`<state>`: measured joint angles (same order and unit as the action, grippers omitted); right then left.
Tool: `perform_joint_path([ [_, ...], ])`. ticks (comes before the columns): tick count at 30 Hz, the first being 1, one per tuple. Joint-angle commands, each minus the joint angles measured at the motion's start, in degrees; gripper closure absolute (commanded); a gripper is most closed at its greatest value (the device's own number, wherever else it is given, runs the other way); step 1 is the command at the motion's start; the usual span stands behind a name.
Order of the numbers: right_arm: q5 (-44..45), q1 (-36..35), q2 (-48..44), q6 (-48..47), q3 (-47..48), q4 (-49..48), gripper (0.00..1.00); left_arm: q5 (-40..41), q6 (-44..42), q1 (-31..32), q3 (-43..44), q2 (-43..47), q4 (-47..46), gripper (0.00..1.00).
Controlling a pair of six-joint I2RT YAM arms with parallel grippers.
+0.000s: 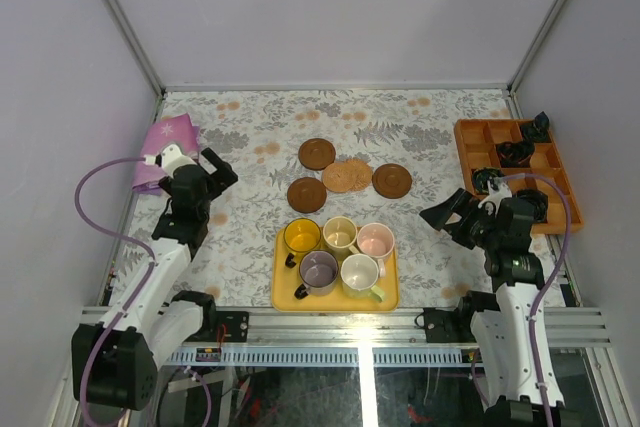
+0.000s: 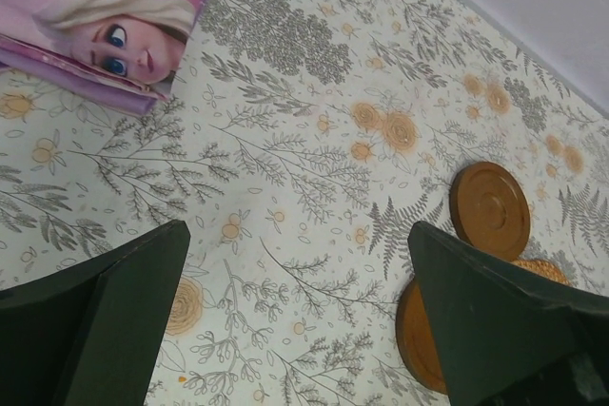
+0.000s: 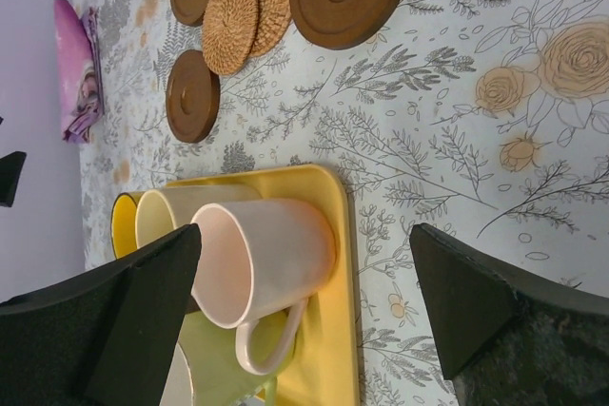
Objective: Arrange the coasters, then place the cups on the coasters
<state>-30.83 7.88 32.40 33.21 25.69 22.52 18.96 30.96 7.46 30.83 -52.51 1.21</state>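
Three dark brown coasters (image 1: 317,154) (image 1: 306,194) (image 1: 392,180) lie around two overlapping tan woven coasters (image 1: 347,176) mid-table. Several cups stand on a yellow tray (image 1: 335,305): yellow (image 1: 301,236), cream (image 1: 339,235), pink (image 1: 375,241), purple (image 1: 319,271) and pale green (image 1: 360,274). My left gripper (image 1: 218,172) (image 2: 297,235) hovers open over bare cloth left of the coasters, with a brown coaster (image 2: 489,209) beyond its right finger. My right gripper (image 1: 445,217) (image 3: 304,235) is open to the right of the tray, facing the pink cup (image 3: 276,254).
A folded purple cloth lies at the far left. An orange divided tray (image 1: 465,162) with small black objects (image 1: 516,152) sits at the right edge. White walls enclose the floral table.
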Motion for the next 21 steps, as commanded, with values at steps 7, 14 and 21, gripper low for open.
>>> perform_joint_path([
  [7,-4.6,-0.4,-5.3,5.3,-1.1,-0.2,0.01,-3.8,4.0,0.3,0.9,-0.2,-3.0,0.0],
  [14,-9.1,-0.4,-2.0,6.8,-4.7,-5.8,0.0,-6.0,4.1,0.3,1.6,-2.6,-3.7,0.0],
  [21,-6.0,-0.4,3.5,3.3,-2.6,-5.2,0.01,-5.6,0.6,0.3,-3.3,1.0,-11.3,0.0],
])
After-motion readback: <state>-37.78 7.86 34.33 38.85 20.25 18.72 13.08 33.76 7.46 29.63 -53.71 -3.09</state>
